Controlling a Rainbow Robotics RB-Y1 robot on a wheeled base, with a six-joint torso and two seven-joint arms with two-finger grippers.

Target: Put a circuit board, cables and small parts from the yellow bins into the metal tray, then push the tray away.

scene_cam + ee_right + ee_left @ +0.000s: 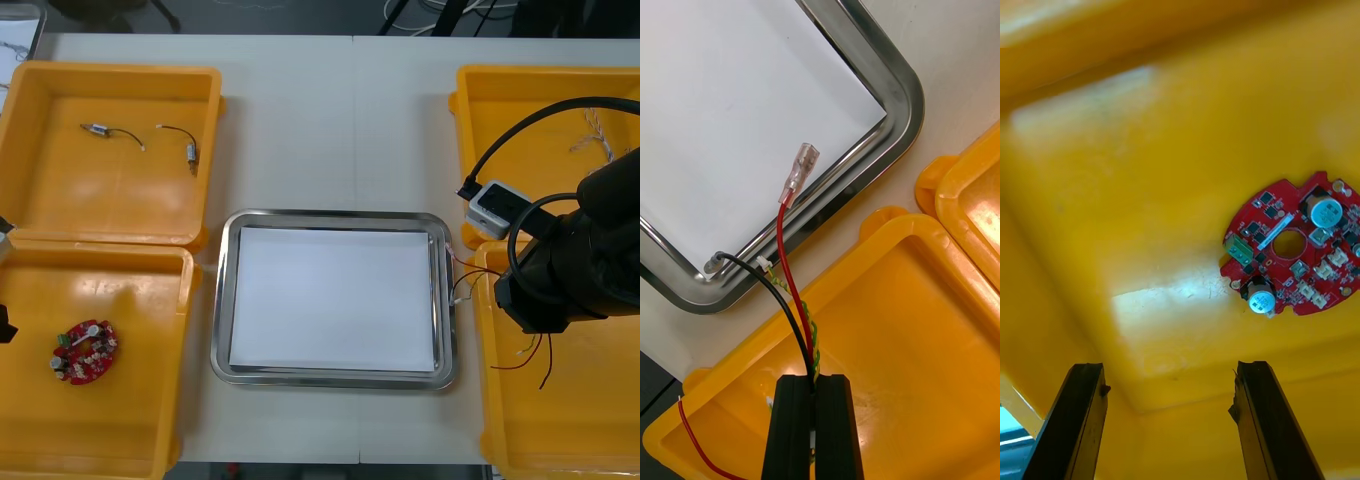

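Beside tray (899, 142) | right gripper (814, 382) pinches cables (788, 262) | left gripper (1169, 367) spread near board (1315, 262)

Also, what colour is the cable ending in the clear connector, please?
Red: the cable, held in the right gripper, shows best in the right wrist view.

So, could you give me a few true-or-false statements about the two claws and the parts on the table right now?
1. The right claw is shut on cables. True.
2. The circuit board lies in the metal tray. False: it lies in the near left yellow bin.
3. The left claw is open. True.
4. The small metal parts are in the tray. False: they lie in the far left yellow bin.
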